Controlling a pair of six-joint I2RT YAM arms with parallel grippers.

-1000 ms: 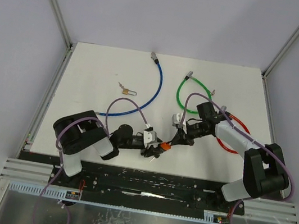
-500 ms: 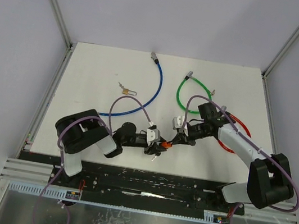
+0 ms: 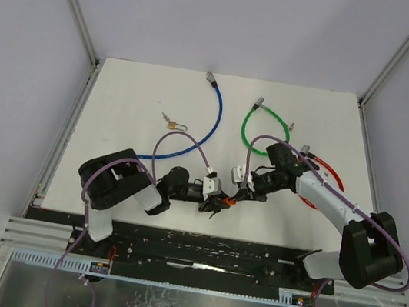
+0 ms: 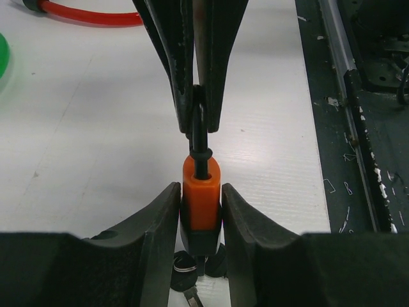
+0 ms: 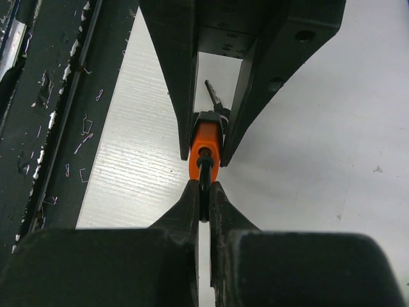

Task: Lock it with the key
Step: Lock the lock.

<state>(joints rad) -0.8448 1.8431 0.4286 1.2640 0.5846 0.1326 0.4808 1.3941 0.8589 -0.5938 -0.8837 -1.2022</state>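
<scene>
An orange padlock (image 3: 227,199) with a black shackle hangs just above the white table near its front edge. My right gripper (image 5: 204,188) is shut on the shackle (image 5: 204,169), pinching it between thin fingertips. My left gripper (image 4: 200,190) comes from the other side, and its pads press against both flat sides of the padlock (image 4: 200,192) body. A bunch of black-headed keys (image 4: 192,265) hangs under the lock, and one key blade (image 5: 213,94) sticks out beyond it. Whether a key sits in the keyhole is hidden. From above, the left gripper (image 3: 218,201) and right gripper (image 3: 239,196) meet tip to tip.
A blue cable lock (image 3: 214,124), a green cable lock (image 3: 249,126) and a red cable lock (image 3: 327,173) lie on the far half of the table. A small brass padlock (image 3: 172,124) rests at the left. The black front rail (image 3: 198,242) runs close in front of the grippers.
The left gripper's jaws have narrowed onto the orange padlock body. The right gripper has turned slightly, still holding the shackle.
</scene>
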